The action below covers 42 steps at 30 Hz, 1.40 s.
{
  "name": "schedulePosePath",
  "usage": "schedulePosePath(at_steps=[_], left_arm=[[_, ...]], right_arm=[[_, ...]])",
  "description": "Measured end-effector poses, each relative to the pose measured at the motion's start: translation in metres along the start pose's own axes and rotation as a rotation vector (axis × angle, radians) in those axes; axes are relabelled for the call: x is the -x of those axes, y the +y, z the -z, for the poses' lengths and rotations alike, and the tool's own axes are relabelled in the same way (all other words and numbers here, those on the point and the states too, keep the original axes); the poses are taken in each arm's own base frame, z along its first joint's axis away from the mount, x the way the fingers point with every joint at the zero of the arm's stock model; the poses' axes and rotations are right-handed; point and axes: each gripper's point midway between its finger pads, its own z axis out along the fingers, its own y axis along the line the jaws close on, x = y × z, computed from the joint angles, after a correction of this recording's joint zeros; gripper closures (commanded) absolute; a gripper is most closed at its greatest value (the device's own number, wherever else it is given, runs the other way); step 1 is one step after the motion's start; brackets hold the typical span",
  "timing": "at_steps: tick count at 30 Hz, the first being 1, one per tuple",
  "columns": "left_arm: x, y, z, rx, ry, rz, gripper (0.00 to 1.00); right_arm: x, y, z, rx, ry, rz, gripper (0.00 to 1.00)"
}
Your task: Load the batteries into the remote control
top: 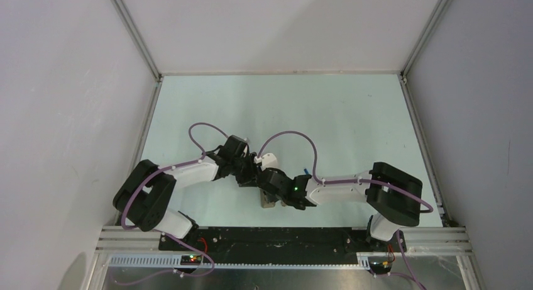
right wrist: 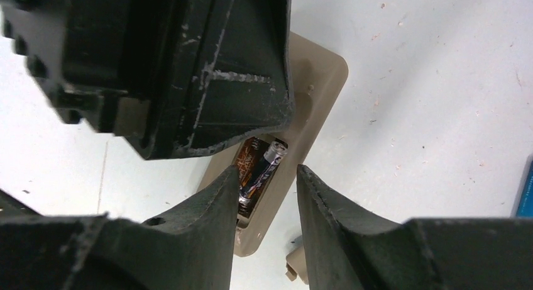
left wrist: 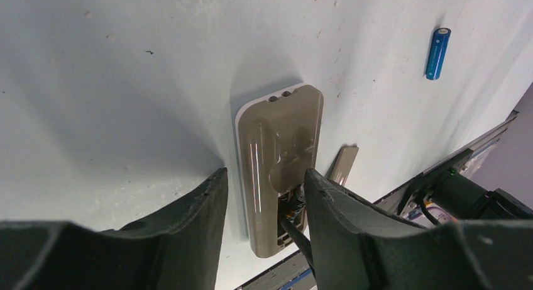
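**Dark battery lying in the remote, blue one out on the desk**

You are looking at the remote control (left wrist: 283,139) lying face down on the desk (left wrist: 126,82). Its plain beige-grey back is facing up and the battery bay at one end is standing open. In the top view it is sitting close to the near edge of the desk, between the two arms.

The dark battery (right wrist: 269,162) is lying inside that open bay, along one side, with orange print showing on its body. The blue battery (left wrist: 438,53) is lying on the bare desk, well apart from the remote. A small flat cover (left wrist: 343,164) is lying just beside one long edge of the remote.

Your right end effector (right wrist: 267,172) is hanging over the open bay with its fingers parted. It is gripping nothing, and the dark battery is showing through the gap between them.

Your left end effector (left wrist: 264,177) is straddling the bay end of the remote, its fingers partway apart with one along each long side. You cannot tell whether they are pinching the remote or only standing beside it.
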Motion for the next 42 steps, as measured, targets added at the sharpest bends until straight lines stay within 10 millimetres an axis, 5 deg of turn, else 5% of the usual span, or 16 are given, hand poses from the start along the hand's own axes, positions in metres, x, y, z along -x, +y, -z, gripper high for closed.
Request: schedulePosePath(at_steps=[11,19,27,42], left_arm=[[0.0,0.0,-0.001,0.001,0.002,0.0,0.48],[0.0,0.0,-0.001,0.001,0.002,-0.001,0.48],[0.0,0.0,-0.001,0.001,0.002,-0.001,0.48],[0.003,0.001,-0.001,0.012,-0.014,0.003,0.52]], right_arm=[[-0.012,-0.005,-0.007,-0.041,0.025,0.025,0.61],[-0.011,-0.007,-0.007,-0.053,0.02,0.028,0.5],[0.009,-0.001,0.008,-0.016,-0.036,0.0,0.48],[0.031,0.002,0.012,0.035,-0.08,-0.05,0.75]])
